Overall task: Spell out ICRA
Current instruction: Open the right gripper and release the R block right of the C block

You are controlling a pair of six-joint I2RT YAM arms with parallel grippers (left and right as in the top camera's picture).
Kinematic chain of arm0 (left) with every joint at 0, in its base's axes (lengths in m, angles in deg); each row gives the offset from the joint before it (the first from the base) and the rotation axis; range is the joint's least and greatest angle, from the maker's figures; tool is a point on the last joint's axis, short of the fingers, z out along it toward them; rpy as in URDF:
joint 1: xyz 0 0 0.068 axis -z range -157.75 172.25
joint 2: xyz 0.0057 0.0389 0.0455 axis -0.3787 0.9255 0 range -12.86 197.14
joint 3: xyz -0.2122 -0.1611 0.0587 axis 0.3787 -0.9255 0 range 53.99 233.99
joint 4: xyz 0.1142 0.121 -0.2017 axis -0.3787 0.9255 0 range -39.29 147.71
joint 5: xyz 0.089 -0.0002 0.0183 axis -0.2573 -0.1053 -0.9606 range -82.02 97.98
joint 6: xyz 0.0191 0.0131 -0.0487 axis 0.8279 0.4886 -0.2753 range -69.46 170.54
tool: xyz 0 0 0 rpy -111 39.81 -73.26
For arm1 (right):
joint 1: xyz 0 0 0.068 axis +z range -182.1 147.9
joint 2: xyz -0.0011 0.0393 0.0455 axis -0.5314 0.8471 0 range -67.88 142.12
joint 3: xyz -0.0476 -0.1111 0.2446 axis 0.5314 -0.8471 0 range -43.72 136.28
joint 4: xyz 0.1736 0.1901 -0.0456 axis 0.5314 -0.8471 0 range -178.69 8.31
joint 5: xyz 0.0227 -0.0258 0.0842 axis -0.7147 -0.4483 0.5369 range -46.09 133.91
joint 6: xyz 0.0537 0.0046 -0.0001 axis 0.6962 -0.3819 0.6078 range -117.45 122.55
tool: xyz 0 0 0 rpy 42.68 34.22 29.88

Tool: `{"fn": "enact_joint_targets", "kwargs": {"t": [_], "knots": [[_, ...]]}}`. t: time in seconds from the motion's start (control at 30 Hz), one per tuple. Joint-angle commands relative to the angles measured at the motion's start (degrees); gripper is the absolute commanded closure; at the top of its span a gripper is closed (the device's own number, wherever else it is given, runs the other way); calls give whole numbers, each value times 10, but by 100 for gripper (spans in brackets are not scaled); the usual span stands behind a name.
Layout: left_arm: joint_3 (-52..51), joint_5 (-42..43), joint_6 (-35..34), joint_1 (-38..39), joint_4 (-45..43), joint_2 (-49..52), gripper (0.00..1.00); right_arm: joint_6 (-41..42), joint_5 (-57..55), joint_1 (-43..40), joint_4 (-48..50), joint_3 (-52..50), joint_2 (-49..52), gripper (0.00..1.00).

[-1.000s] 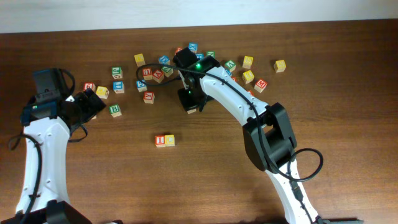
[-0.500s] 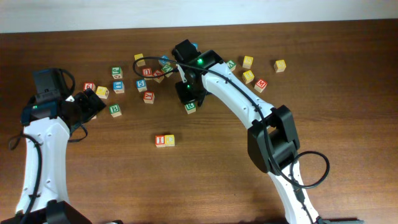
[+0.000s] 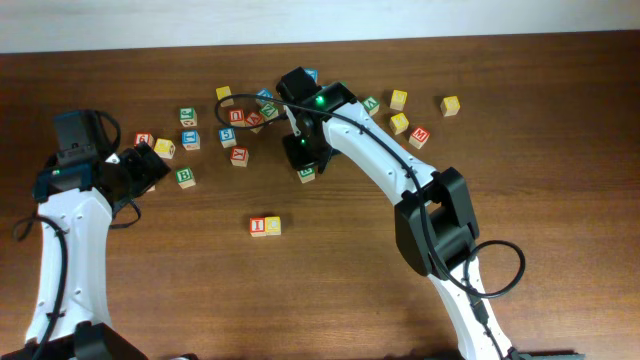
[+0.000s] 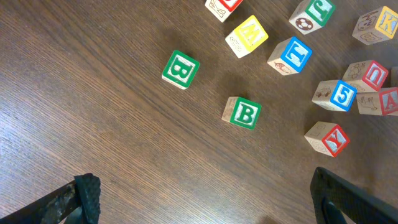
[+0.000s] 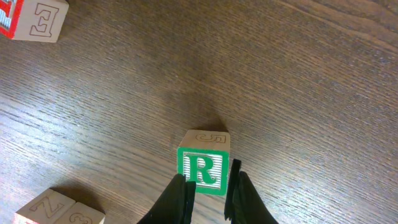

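Your bench (image 3: 560, 120) lies bare across its near half. The letter cubes crowd toward its far edge, so there is open room beside the row already begun. The right arm (image 3: 370, 150) reaches to the near fringe of that scatter, and over the last second its wrist has edged back toward the pile. The right pincer (image 5: 210, 186), closed a second ago, has begun to part. It now shows a narrow gap and holds nothing, its tips just at the green R cube (image 5: 203, 167). I read that as readying a grasp, not a grip yet. The left pincer (image 4: 202, 183) hangs wide and empty near two green B cubes (image 4: 242, 113), unmoved. R stands alone, a red Y cube near but apart, so you have free sides for the fingers. The red I cube (image 3: 257, 226) and yellow C cube (image 3: 272, 226) touch in a row, well apart from R, and C's outer side is clear. A red A cube (image 4: 387, 101) sits in the scatter.
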Motion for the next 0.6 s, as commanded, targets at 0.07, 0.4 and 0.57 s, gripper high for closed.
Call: {"fn": "enact_joint_targets", "kwargs": {"t": [0.07,0.4,0.57], "knots": [[2,4,-1,-3,-1,2,1,3,3,-3,-2,2,6,87],[2,4,-1,-3,-1,2,1,3,3,-3,-9,2,6,86],[2,4,-1,-3,-1,2,1,3,3,-3,5,2,6,62]]}}
